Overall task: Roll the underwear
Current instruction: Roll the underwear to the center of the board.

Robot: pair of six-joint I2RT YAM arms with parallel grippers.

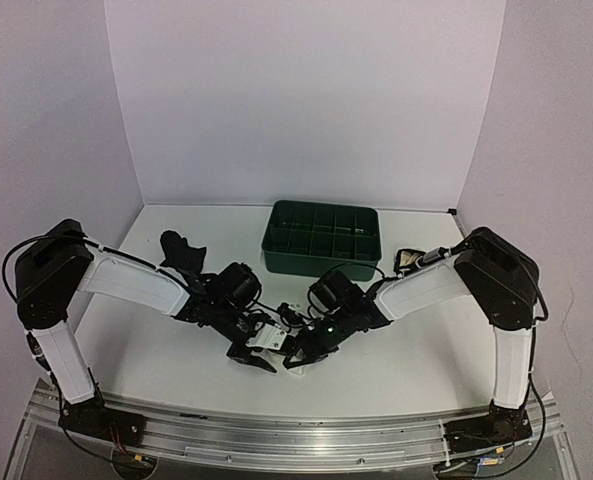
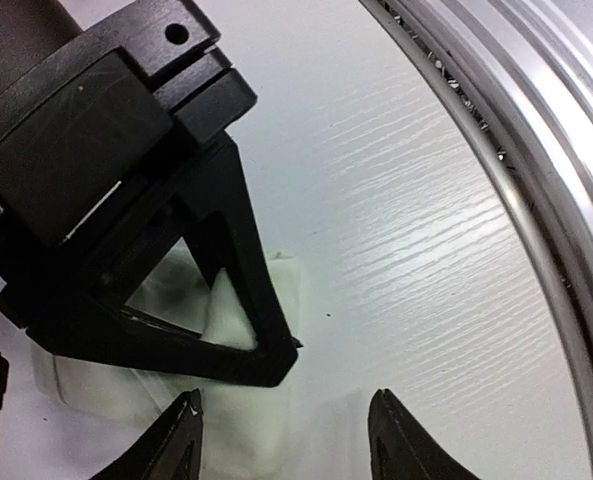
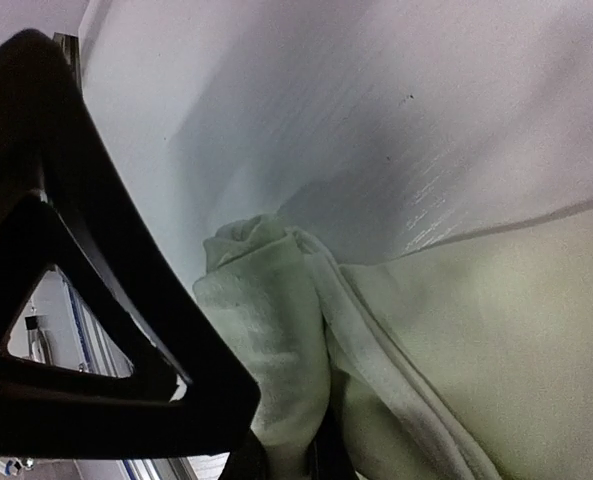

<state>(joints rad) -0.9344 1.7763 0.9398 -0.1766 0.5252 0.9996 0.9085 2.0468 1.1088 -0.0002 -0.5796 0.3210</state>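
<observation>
Plainly, the left claw gapes apart while the right claw clamps the cream-white underwear.

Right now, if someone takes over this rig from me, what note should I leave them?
Left gripper: open, poised at the edge of the plain cream-white cloth underwear, holding nothing.
Right gripper: shut on a raised fold of that garment, front centre.
Black cloth underwear: loose heap, back left.
Cream cloth underwear with black edging: lying right of the green plastic compartment tray.
Done: no finished roll in view.
Left: roll all three.
</observation>
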